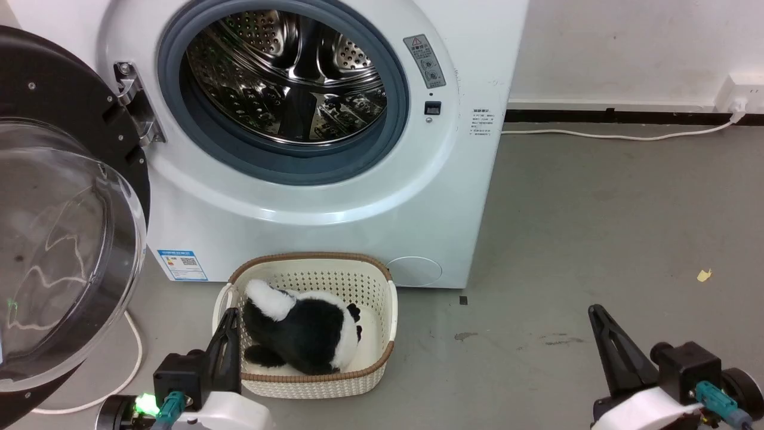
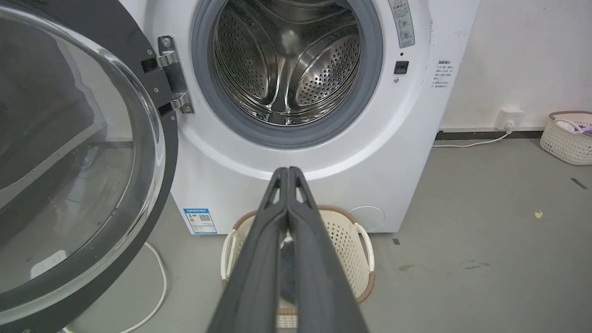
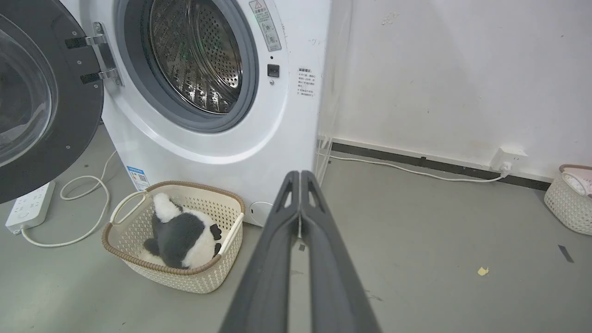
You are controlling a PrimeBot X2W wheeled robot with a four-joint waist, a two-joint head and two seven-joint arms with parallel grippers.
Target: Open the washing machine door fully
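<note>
The white washing machine (image 1: 358, 197) stands with its steel drum (image 1: 286, 77) exposed. Its black washing machine door (image 1: 59, 203), with the bulging clear bowl, is swung wide to the left on its hinge (image 1: 134, 101); the same door (image 2: 78, 152) shows in the left wrist view and again (image 3: 41, 97) in the right wrist view. My left gripper (image 1: 230, 319) is shut and empty, low at the basket's left edge, apart from the door. My right gripper (image 1: 595, 313) is shut and empty over bare floor at the lower right.
A cream perforated basket (image 1: 370, 286) holding a black-and-white plush toy (image 1: 304, 331) sits on the floor before the machine. A white cable (image 1: 134, 352) and power strip (image 3: 27, 208) lie under the door. Another basket (image 3: 571, 199) stands by the right wall.
</note>
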